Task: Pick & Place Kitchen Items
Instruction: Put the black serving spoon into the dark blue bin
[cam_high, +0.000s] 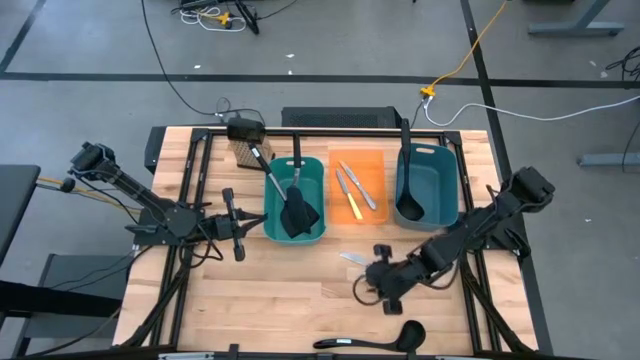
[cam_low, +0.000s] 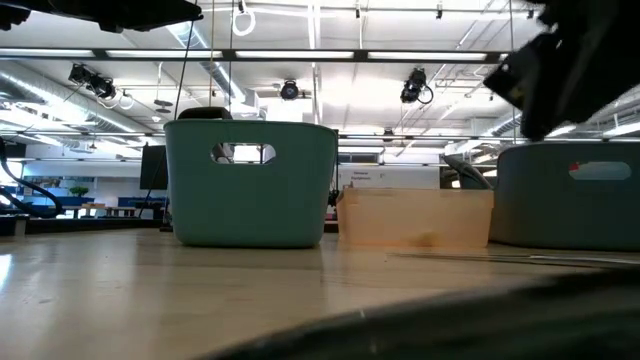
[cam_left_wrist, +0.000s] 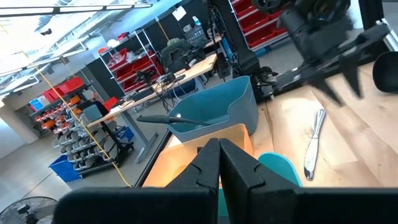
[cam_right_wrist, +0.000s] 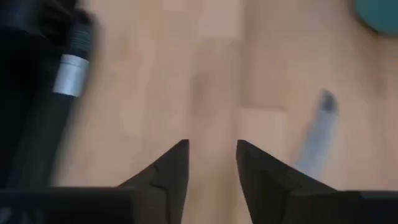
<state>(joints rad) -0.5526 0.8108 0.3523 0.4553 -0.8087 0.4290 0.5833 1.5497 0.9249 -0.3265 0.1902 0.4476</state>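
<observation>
Right hand (cam_right_wrist: 211, 163) open, knife (cam_right_wrist: 314, 134) beside

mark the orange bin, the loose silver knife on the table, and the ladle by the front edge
orange bin (cam_high: 372, 161), high view, bare floor near its back rim.
silver knife (cam_high: 353, 258), high view, mid-length.
ladle (cam_high: 411, 331), high view, on its bowl.

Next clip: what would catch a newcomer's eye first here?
Three bins in a row at the far side of the table: a teal bin with spatulas, an orange bin with knives, and a second teal bin holding a ladle. In front of them the right end effector hangs open, empty, low over the wood near a silver knife; another ladle lies at the near edge.
</observation>
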